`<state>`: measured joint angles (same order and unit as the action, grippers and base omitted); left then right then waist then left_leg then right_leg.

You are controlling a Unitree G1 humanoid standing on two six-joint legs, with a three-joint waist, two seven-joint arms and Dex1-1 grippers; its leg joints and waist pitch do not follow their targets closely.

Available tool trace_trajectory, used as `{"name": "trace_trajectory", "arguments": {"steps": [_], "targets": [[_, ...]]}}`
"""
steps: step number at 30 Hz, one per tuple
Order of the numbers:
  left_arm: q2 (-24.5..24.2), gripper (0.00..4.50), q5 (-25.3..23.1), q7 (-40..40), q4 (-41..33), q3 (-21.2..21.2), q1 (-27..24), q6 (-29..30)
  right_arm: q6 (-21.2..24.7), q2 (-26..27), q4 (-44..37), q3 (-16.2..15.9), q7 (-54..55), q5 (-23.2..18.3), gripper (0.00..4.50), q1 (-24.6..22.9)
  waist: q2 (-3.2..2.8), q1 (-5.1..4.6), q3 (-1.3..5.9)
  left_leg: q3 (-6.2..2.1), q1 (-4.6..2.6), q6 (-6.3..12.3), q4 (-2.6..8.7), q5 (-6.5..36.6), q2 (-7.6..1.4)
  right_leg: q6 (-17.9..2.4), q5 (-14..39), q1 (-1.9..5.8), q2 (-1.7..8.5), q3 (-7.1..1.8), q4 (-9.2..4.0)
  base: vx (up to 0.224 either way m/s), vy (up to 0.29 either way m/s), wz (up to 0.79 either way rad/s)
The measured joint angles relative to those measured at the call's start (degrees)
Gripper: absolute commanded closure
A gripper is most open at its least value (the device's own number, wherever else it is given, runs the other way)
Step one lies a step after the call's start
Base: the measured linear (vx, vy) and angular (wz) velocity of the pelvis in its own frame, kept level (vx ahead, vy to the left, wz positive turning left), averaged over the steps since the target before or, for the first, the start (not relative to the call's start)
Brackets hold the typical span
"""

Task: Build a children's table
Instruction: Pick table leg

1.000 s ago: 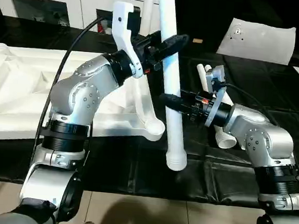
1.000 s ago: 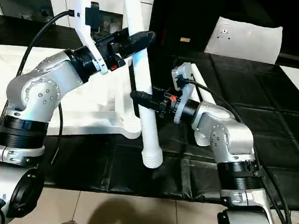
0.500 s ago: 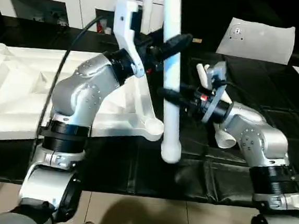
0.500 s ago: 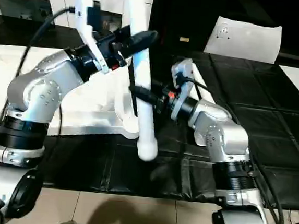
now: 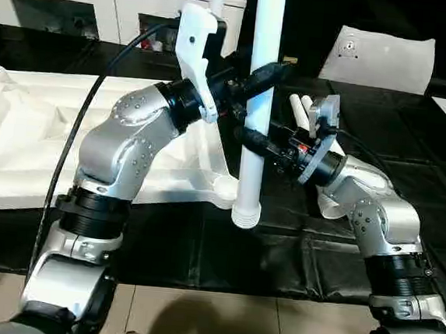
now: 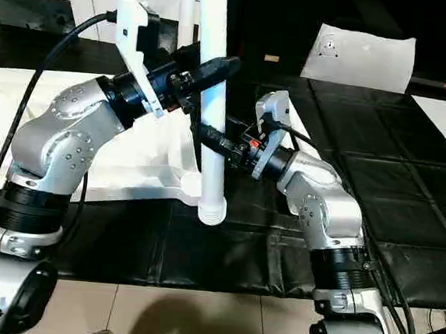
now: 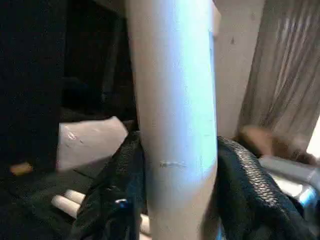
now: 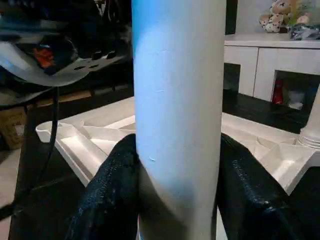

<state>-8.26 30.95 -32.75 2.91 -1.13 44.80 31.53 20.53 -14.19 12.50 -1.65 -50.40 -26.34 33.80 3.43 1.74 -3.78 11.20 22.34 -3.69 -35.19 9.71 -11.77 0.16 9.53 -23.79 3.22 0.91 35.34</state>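
White tapered table leg (image 5: 259, 100) upright, near vertical, wide ringed end down just above the corner socket (image 5: 226, 189) of the upturned table top (image 5: 22, 142) on the black mat (image 5: 414, 121). Left gripper (image 5: 261, 73) clamped on the leg high up; right gripper (image 5: 250, 140) clamped on it just below. Spare legs (image 5: 300, 107) lying behind the right forearm.

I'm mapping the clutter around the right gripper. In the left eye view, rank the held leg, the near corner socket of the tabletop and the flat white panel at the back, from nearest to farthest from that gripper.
1. Held leg: upright, inside the right gripper jaws.
2. Corner socket: just below, on the robot's left.
3. Flat white panel: far back, on the robot's right.
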Motion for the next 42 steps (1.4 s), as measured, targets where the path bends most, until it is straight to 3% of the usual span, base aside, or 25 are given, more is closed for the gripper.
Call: {"name": "trace_trajectory", "arguments": {"steps": [4, 10, 11, 25, 31, 35, 42], "targets": [[1.7, 2.9, 4.7, 3.0, 0.0, -3.6, 0.0, 4.8, -0.6, 0.0, 0.1, 0.1, 0.0, 0.0, 2.84, 0.0, 0.0, 0.05, 0.0, 0.0, 0.02, 0.0, 0.0, 0.0, 0.0, 0.0, 0.0, -0.01, 0.0, 0.0, -0.02, 0.0, 0.0, 0.0], [1.9, 2.92, 5.5, 3.7, 0.1, -4.3, 0.4, 5.8, -1.0, 0.0, 0.1, 0.1, 0.2, 0.0, 2.84, 0.0, 0.0, 0.04, 0.0, 0.0, 0.12, 0.02, 0.0, 0.0, 0.0, -0.1, -0.1, -0.04, 0.0, 0.01, -0.12, 0.0, 0.0, 0.0], [1.8, 2.92, 5.5, 3.8, 0.2, -4.5, 0.6, 6.1, -0.9, 0.0, 0.1, 0.1, 0.3, -0.1, 2.49, 0.1, 0.0, 0.08, 0.0, 0.0, 0.14, 0.02, 0.0, 0.0, 0.0, -0.1, -0.1, -0.05, 0.0, 0.01, -0.13, 0.0, 0.0, 0.0], [-1.5, 2.94, 7.5, 4.3, 8.1, -8.2, 7.7, 8.6, 7.1, -3.8, -1.1, 1.1, -2.6, -3.2, 1.18, 0.2, 0.05, 0.22, -0.03, 0.0, 0.17, 0.02, 0.0, 0.0, 0.0, -0.1, -0.1, -0.06, 0.0, 0.01, -0.13, 0.0, 0.0, 0.0], [-3.4, 2.94, 7.4, 2.6, 11.1, -8.7, 9.4, 8.8, 11.2, -6.8, -1.1, 1.1, -4.1, -3.7, 1.13, 0.2, 0.06, 0.35, -0.04, 0.0, 0.19, 0.02, 0.0, 0.0, 0.0, -0.1, -0.1, -0.08, 0.0, 0.01, -0.14, 0.0, 0.0, 0.0], [-4.6, 2.94, 7.6, 0.2, 11.7, -8.6, 10.6, 9.6, 13.1, -10.7, -1.2, -1.4, -7.2, -2.3, 1.13, 0.1, 0.08, 0.42, -0.05, 0.0, 0.19, 0.03, 0.0, 0.0, 0.0, -0.1, -0.1, -0.07, 0.0, 0.02, -0.16, 0.0, 0.0, 0.0], [-5.3, 2.94, 9.0, -4.9, 11.3, -6.8, 11.6, 12.0, 13.3, -11.5, -1.2, -4.5, -11.9, -2.0, 1.13, -0.3, 0.08, 0.44, -0.05, 0.0, 0.18, 0.02, 0.0, 0.0, 0.0, -0.1, -0.1, -0.07, 0.0, 0.02, -0.14, 0.0, 0.0, 0.0]]}}
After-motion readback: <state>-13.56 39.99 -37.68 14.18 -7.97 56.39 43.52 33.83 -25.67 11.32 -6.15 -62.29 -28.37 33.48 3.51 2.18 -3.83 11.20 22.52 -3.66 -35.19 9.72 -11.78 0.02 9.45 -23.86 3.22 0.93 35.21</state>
